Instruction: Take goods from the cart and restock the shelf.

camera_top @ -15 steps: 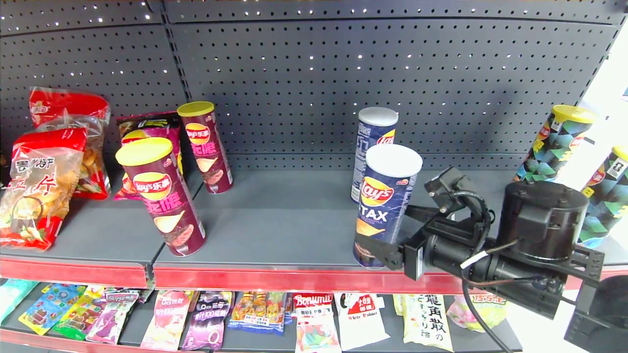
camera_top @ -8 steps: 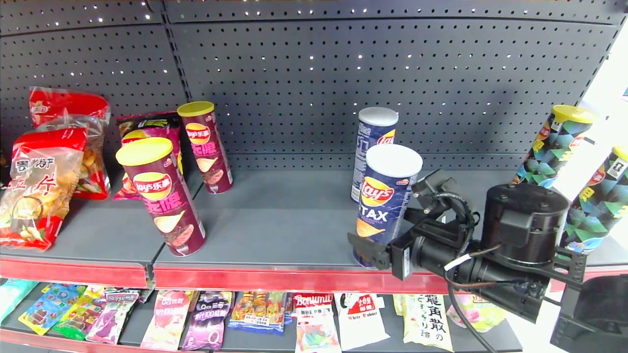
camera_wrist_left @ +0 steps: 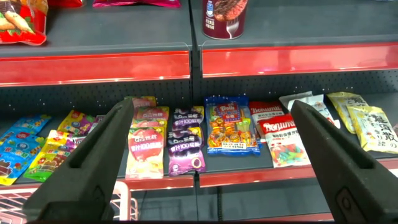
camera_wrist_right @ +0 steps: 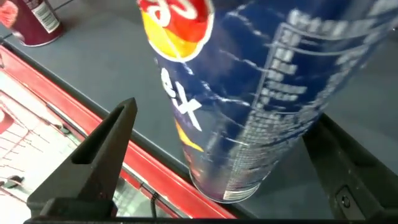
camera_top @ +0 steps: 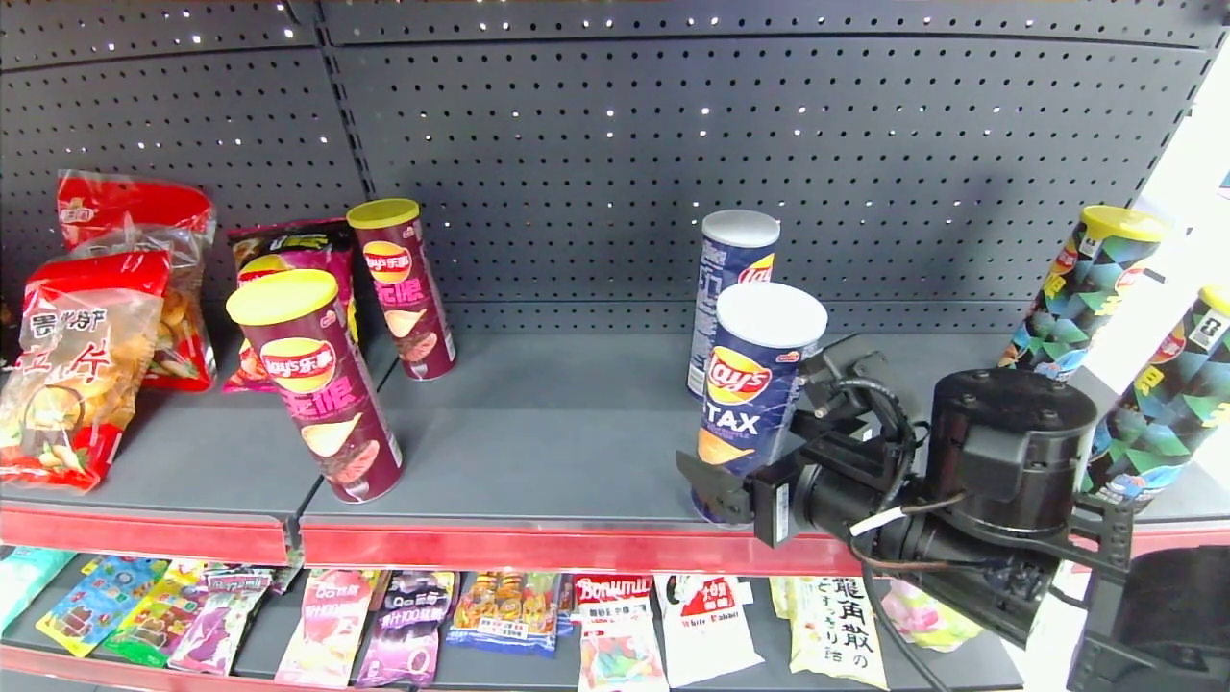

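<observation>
Right pincer gapes around blue can.

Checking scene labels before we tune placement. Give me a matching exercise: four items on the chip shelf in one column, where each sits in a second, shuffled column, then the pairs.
Things:
1. front blue can
2. front maroon can
3. front red bag
4. rear patterned can

Places:
A. far left end of the shelf
B. far right, near the back panel
C. between the open fingers of the right gripper
D. left of centre, near the front edge

Pairs: 1-C, 2-D, 3-A, 4-B
</observation>
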